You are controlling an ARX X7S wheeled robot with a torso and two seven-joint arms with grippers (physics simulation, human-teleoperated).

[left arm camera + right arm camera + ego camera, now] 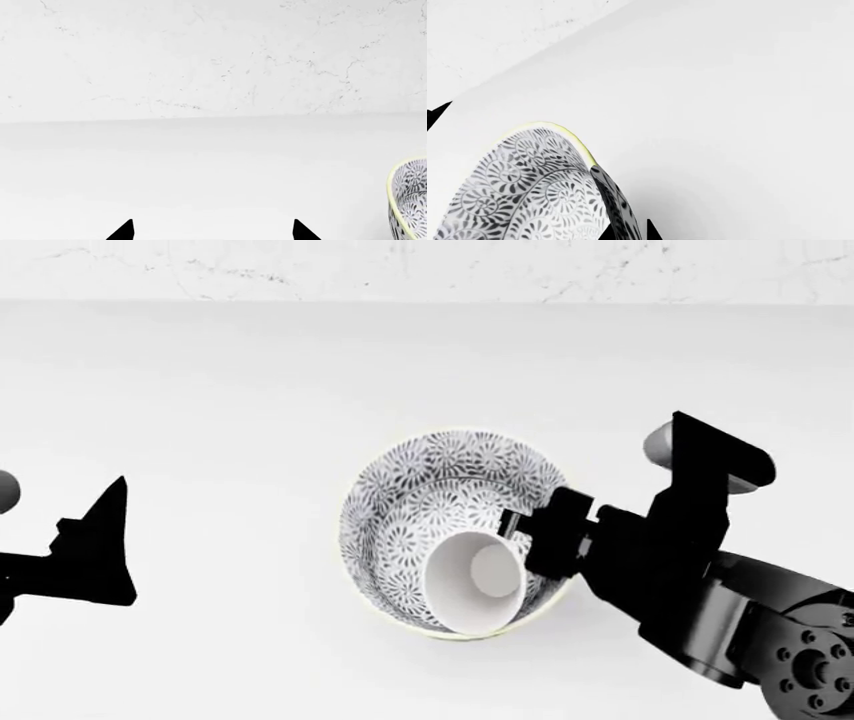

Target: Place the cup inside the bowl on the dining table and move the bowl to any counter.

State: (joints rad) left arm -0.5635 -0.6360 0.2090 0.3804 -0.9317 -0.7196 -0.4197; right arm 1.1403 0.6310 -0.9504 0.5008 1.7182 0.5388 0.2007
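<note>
The counter (200, 380) filled most of what I saw, a flat white worktop running back to a faintly veined white wall (213, 55) along its far edge. Nothing else stood on it near the bowl, and only the bowl with the cup in it lay between the two arms.

The bowl (400, 510) sat on the counter in the middle of the head view, its black-and-white flower pattern and pale yellow rim plain to see. In my left wrist view only a sliver of it showed at the frame's edge.

The cup (470, 580) lay tilted inside the bowl, its open mouth turned up toward the head camera, resting against the near side of the bowl.

My right gripper (523, 525) was at the bowl's right rim. In the right wrist view the two dark fingertips (606, 233) stood narrowly either side of the bowl's wall, pinching it.

My left gripper (213, 231) hung well apart to the left of the bowl, its fingertips spread wide with only bare counter between them.
</note>
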